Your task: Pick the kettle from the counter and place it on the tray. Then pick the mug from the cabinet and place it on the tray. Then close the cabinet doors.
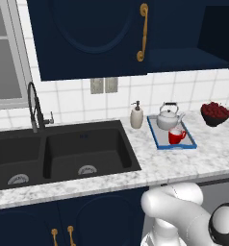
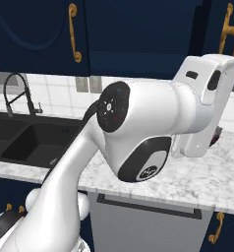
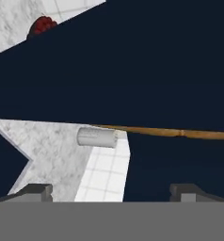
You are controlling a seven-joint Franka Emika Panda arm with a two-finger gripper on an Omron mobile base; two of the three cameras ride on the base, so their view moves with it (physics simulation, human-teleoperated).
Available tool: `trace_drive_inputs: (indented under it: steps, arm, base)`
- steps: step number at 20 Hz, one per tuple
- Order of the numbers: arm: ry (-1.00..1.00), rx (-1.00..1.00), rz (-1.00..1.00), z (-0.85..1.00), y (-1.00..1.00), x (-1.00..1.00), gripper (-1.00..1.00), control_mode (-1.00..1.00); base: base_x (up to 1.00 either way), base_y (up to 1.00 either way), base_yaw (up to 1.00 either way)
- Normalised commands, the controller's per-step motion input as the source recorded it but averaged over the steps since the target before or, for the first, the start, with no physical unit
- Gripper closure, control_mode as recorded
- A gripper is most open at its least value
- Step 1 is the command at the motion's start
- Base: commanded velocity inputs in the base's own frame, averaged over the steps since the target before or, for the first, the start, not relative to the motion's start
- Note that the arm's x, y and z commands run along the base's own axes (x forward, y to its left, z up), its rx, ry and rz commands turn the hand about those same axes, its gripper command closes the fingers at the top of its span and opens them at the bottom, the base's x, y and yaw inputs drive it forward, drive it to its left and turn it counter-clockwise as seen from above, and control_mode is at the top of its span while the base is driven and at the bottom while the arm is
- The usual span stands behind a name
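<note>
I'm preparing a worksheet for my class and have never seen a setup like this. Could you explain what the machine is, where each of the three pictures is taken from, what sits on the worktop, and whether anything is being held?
This is a computer-rendered kitchen with a white robot arm on a base that can drive. Two pictures come from cameras on that base, behind the arm to its left and right. The third comes from a camera on the hand, looking along its jaws.

On the speckled marble counter lie a black double sink, a cream soap dispenser, a dark bowl of red fruit, and a blue-rimmed tray carrying a silvery kettle and a red mug.

The gripper holds nothing; its jaws stand open, close to a dark navy cabinet door with a long brass bar handle. In the left base view, the wall cabinet's right side is open.
</note>
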Motion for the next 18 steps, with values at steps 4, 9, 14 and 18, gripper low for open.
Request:
trace_drive_inputs:
  steps: [4, 9, 14, 18]
  arm:
    - [0.00, -0.11, 0.07, 0.00, 0.08, 0.26, -1.00, -1.00]
    - [0.00, -0.11, 0.07, 0.00, 0.08, 0.22, -1.00, -1.00]
    - [0.00, -0.09, 0.06, 0.01, 0.01, 0.20, -1.00, -1.00]
    - [0.00, -0.06, 0.06, 0.00, 0.17, 0.21, -1.00, -1.00]
  base:
    - [0.00, 0.00, 0.00]
    - [0.00, 0.00, 0.00]
    - [0.00, 0.00, 0.00]
    - [0.00, 0.00, 0.00]
